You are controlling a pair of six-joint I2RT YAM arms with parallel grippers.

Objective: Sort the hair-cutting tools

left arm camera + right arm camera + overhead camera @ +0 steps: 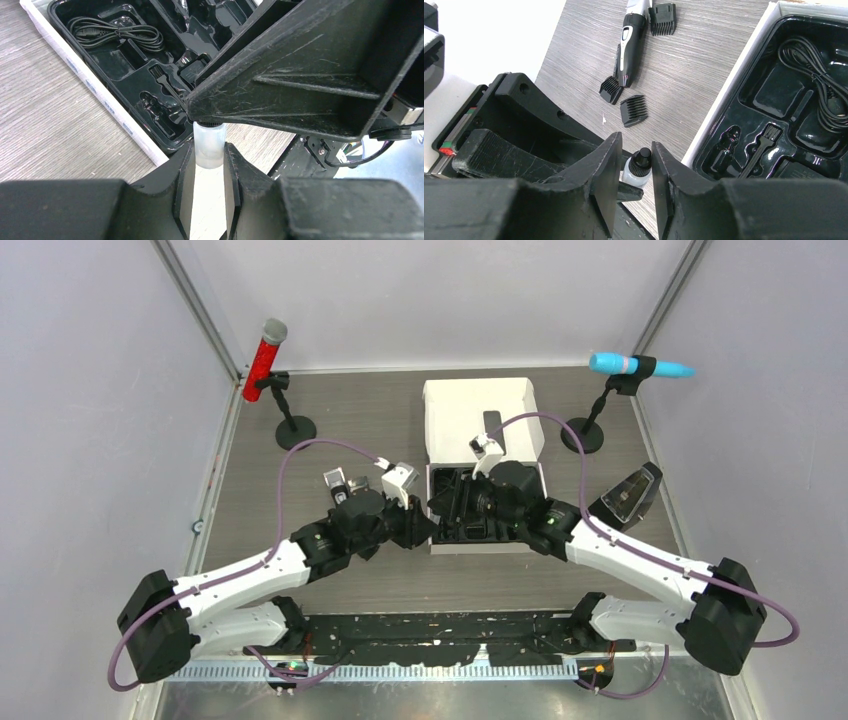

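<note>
The left gripper (209,150) is clamped on a small clear bottle (209,142) just beside the white box (724,112). The right gripper (635,142) brackets the bottle's black cap, fingers narrowly apart; I cannot tell whether they touch it. If the left lets go early, or the right pinches only the cap, the bottle may tip or drop against the box. The clipper (629,45) and three combs (633,110) lie left of the box on the table (380,410), a grey wood-grain top between pale walls (80,390).

Pale walls (80,390) — grey (wood-grain) tabletop (380,580)
</note>
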